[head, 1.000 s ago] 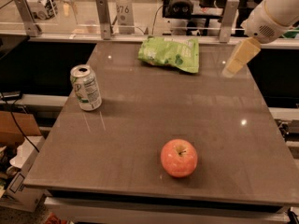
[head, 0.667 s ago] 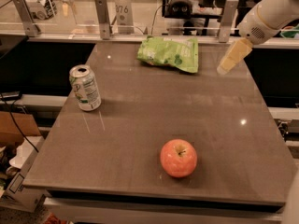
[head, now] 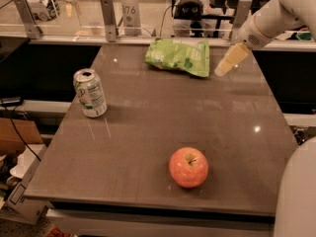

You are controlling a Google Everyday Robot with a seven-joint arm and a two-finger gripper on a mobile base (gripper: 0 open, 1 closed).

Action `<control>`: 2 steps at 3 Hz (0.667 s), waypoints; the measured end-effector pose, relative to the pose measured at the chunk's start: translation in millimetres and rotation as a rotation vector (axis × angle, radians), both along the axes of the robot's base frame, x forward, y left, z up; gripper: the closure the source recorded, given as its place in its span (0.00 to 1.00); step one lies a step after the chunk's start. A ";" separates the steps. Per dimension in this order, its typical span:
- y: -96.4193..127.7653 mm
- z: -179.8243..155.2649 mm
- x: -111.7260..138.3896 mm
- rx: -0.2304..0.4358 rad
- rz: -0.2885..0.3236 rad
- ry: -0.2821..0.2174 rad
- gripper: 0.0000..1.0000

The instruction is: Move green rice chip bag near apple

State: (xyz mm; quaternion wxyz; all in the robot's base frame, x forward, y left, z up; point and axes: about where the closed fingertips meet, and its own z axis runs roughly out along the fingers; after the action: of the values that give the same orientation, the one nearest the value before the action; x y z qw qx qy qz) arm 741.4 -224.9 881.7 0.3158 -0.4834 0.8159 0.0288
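The green rice chip bag (head: 178,57) lies crinkled at the far middle of the dark table (head: 148,132). The apple (head: 188,167), red-orange with a small stem, sits near the table's front edge, right of centre. My gripper (head: 231,60) hangs from the white arm at the upper right, its yellowish fingers pointing down-left, just right of the bag's right edge and apart from it. It holds nothing.
A green-and-white soda can (head: 90,93) stands upright at the table's left side. A glass-and-metal rail (head: 109,19) runs behind the far edge. Part of the robot's white body (head: 296,196) fills the lower right corner.
The gripper has moved left and slightly down, closer to the bag's right edge. Bag, apple and can have not moved.
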 end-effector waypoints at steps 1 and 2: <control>14.0 -5.2 18.2 0.053 -0.025 -0.070 0.00; 31.8 -11.8 32.3 0.114 -0.037 -0.124 0.00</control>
State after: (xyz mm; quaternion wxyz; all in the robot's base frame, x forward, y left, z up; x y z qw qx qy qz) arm 773.7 -193.1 869.9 0.3931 -0.4505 0.8006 0.0393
